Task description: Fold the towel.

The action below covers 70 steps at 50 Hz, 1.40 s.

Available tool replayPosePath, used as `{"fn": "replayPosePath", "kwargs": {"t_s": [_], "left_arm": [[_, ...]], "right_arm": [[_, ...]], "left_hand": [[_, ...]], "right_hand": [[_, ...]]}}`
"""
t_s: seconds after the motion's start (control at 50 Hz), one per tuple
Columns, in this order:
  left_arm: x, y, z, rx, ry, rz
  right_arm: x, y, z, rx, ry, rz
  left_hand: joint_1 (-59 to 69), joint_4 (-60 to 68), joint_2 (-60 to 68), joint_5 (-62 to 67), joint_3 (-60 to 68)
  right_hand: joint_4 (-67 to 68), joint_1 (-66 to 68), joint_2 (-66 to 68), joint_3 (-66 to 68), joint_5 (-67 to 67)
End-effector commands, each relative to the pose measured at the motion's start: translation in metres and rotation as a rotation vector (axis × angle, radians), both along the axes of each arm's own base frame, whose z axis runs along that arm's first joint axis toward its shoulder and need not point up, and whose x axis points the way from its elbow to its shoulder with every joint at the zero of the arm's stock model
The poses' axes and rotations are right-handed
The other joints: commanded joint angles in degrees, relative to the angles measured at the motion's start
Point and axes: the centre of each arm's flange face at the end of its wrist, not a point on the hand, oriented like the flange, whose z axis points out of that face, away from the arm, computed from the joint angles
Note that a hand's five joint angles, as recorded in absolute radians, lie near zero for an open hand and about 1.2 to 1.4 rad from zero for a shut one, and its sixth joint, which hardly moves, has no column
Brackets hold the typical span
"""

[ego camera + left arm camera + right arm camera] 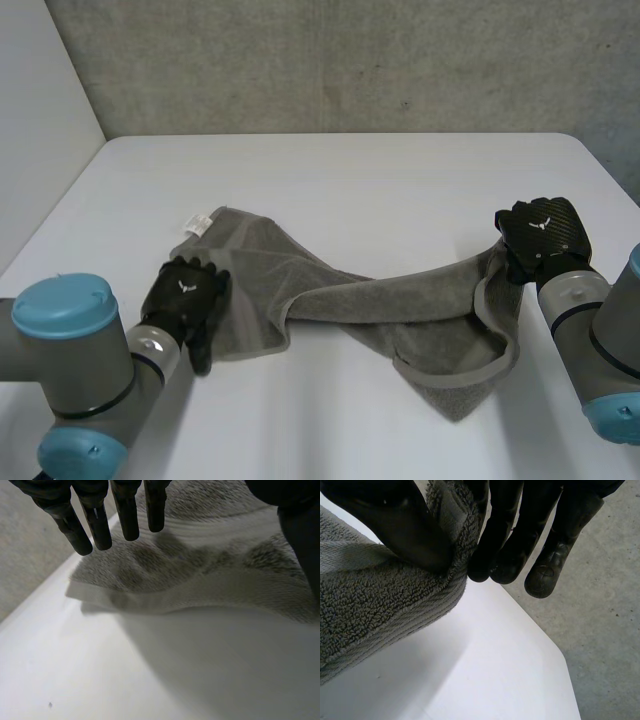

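Note:
A grey towel [330, 290] lies crumpled and twisted across the white table [350, 170], with a white label near its left corner. My left hand [185, 295] hovers over the towel's left edge with its fingers [95, 522] straight and apart, holding nothing. My right hand [540, 235] is at the towel's right end and lifts that corner off the table. In the right wrist view the thumb [395, 525] and fingers pinch the towel's hemmed edge [455, 525] between them.
A grey concrete wall [350, 60] stands behind the table's far edge. The floor [600, 605] shows past the table's right corner. Bare table surface lies in front of the towel and behind it.

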Motion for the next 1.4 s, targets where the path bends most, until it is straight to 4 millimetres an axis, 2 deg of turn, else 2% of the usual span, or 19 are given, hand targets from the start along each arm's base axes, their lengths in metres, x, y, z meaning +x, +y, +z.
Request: {"fn": "replayPosePath", "kwargs": {"t_s": [0.02,0.24,0.34,0.36,0.42,0.58,0.76,0.84,0.86,0.92,0.96,1.08,1.2,1.24,1.3,1.34,1.36,1.38,1.4], "left_arm": [[-0.006,-0.015,0.013,-0.089,0.044,0.004],[-0.009,-0.021,0.017,-0.145,0.07,-0.003],[-0.01,-0.021,0.013,-0.134,0.065,-0.006],[-0.011,-0.02,0.012,-0.131,0.066,-0.017],[-0.014,-0.015,0.009,-0.116,0.071,-0.056],[-0.022,0.001,0.007,-0.083,0.094,-0.181],[-0.021,0.002,0.006,-0.08,0.086,-0.186],[-0.02,-0.001,0.003,-0.078,0.081,-0.178],[-0.02,-0.001,0.003,-0.078,0.081,-0.178],[-0.02,-0.002,0.003,-0.079,0.079,-0.177],[-0.02,-0.003,0.004,-0.082,0.079,-0.172],[-0.019,-0.004,0.005,-0.087,0.082,-0.169],[-0.014,-0.009,0.018,-0.119,0.108,-0.144],[-0.008,-0.014,0.036,-0.184,0.133,-0.12],[-0.005,-0.015,0.046,-0.215,0.159,-0.103],[0.003,-0.017,0.065,-0.269,0.227,-0.067],[0.003,-0.017,0.065,-0.269,0.227,-0.067],[0.006,-0.017,0.078,-0.298,0.264,-0.051],[0.009,-0.016,0.092,-0.328,0.305,-0.043]], "right_arm": [[0.001,0.001,0.0,0.001,0.0,0.003],[0.001,0.001,-0.004,0.011,0.005,0.003],[0.001,0.001,-0.004,0.014,0.005,0.005],[0.001,0.001,-0.004,0.014,0.005,0.005],[0.001,0.001,-0.005,0.015,0.007,0.005],[0.001,0.001,-0.005,0.009,0.028,0.006],[0.001,0.001,-0.006,0.012,0.03,0.006],[0.001,0.001,-0.006,0.012,0.03,0.006],[0.001,0.001,-0.006,0.012,0.03,0.006],[0.001,0.001,-0.006,0.012,0.03,0.006],[0.001,0.001,-0.006,0.012,0.03,0.006],[0.001,0.001,-0.005,0.01,0.03,0.006],[0.001,0.002,-0.005,0.009,0.029,0.006],[0.001,0.002,-0.003,0.006,0.027,0.008],[0.002,0.0,0.003,-0.004,0.018,0.008],[0.001,-0.001,0.009,-0.019,0.011,0.002],[-0.001,-0.002,0.024,-0.059,0.0,-0.003],[-0.003,0.0,0.045,-0.105,-0.006,-0.006],[-0.003,0.0,0.045,-0.105,-0.006,-0.006]], "left_hand": [[0.7,0.8,1.0,2.2,1.0],[6.8,6.9,7.0,8.2,7.1],[15.5,15.6,15.8,17.0,15.8],[21.9,22.0,22.1,23.3,22.2],[28.7,28.7,28.9,30.1,28.9],[26.7,26.7,26.9,28.1,26.9],[29.2,29.3,29.4,30.6,29.4],[39.1,39.2,39.3,40.5,39.3],[44.9,45.0,45.2,46.4,45.2],[49.7,49.8,49.9,51.1,50.0],[61.2,61.3,61.5,62.7,61.5],[63.1,63.2,63.4,64.6,63.4],[63.1,63.2,63.4,64.6,63.4],[63.1,63.2,63.4,64.6,63.4],[63.1,63.2,63.4,64.6,63.4],[63.1,63.2,63.4,64.6,63.4],[63.1,63.2,63.4,64.6,63.4],[63.1,63.2,63.4,64.6,63.4],[63.1,63.2,63.4,64.6,63.4]], "right_hand": [[3.8,4.5,3.5,3.3,3.7],[3.8,4.5,3.5,3.3,3.7],[3.8,4.5,3.5,3.3,3.7],[3.8,4.5,3.5,3.3,3.7],[3.8,4.5,3.5,3.3,3.7],[3.8,4.5,3.5,3.3,3.7],[3.8,4.5,3.5,3.3,3.7],[3.8,4.5,3.5,3.3,3.7],[3.8,4.5,3.5,3.3,3.7],[3.8,4.5,3.5,3.3,3.7],[3.8,4.5,3.5,3.3,3.7],[3.8,4.5,3.5,3.3,3.7],[3.8,4.5,3.5,3.3,3.7],[3.8,4.5,3.5,3.3,3.7],[3.8,4.5,3.5,3.3,3.7],[3.8,4.5,3.5,3.3,3.7],[3.8,4.5,3.5,3.3,3.7],[3.8,4.5,3.5,3.3,3.7],[3.8,4.5,3.5,3.3,3.7]]}}
